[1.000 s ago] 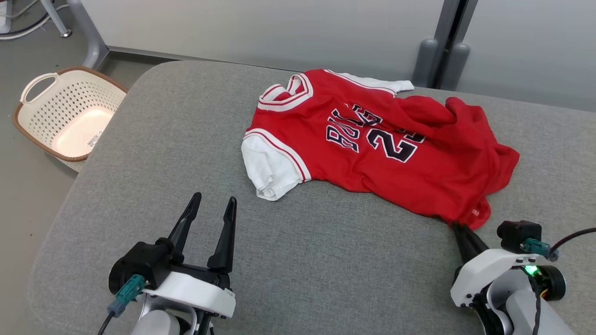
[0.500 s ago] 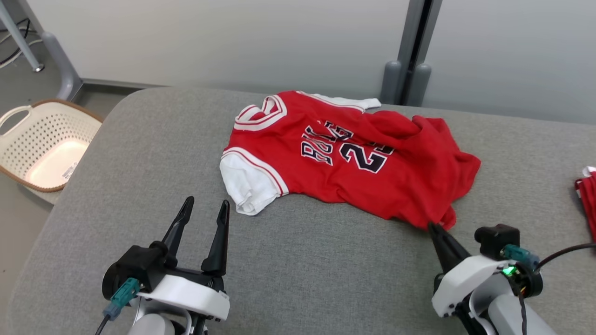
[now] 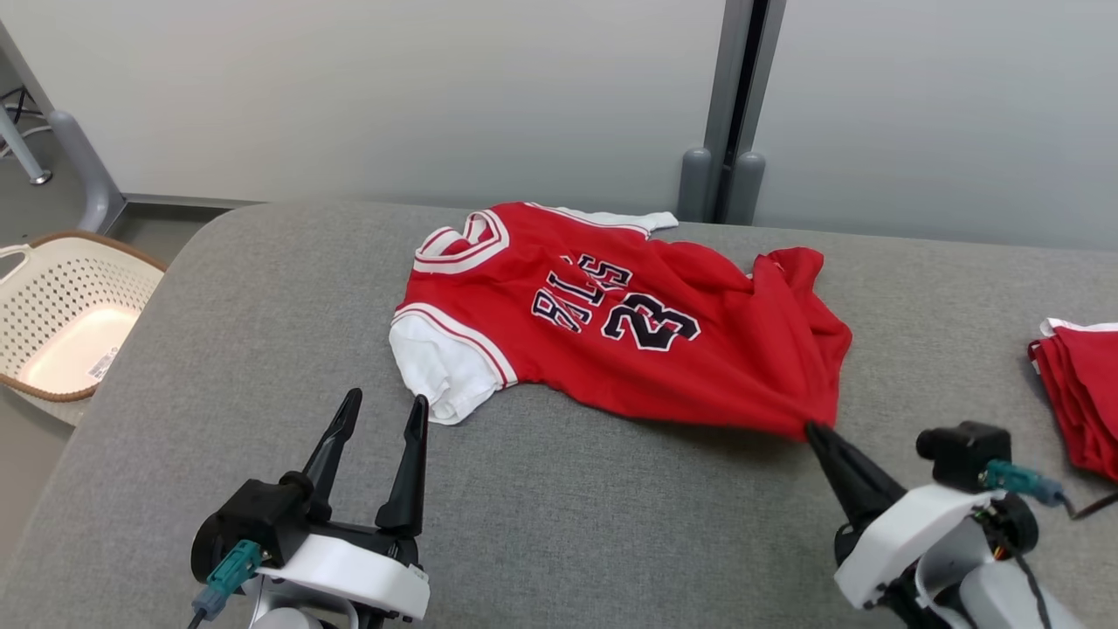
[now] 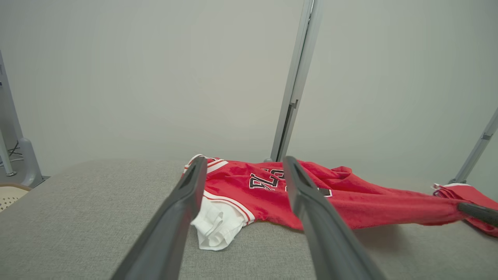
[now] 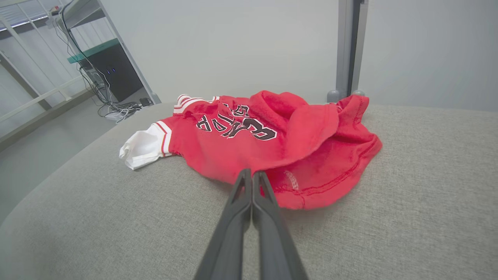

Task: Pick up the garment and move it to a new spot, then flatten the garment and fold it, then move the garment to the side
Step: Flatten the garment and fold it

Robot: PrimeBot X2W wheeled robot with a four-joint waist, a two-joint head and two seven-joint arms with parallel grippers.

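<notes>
Well, the red basketball jersey (image 3: 646, 341) with white short sleeves and a black and white number 23 lies face up in the middle of the soft grey cloth-covered worktop (image 3: 568, 524). Its neck end points left and its bottom end points right. The white sleeve (image 3: 441, 380) nearest the robot is bunched up, and the red cloth at the bottom end is wrinkled and folded over on itself. The right claw (image 3: 810, 430) is squeezed all the way shut on the near bottom corner of the jersey, and the cloth is pulled out to a point where the two dark fingers pinch it. The left claw (image 3: 385, 402) is wide open and holds nothing. It sits well above the worktop, near the white sleeve but not touching it. At the far right of the worktop is a pile of folded red and white cloth (image 3: 1079, 393), well apart from the jersey. Off to the left, lower than the worktop, is a cream plastic basket (image 3: 52, 297) with small holes and a brown rim. Behind the worktop a grey metal post (image 3: 738, 87) stands against a pale wall (image 3: 349, 87).
</notes>
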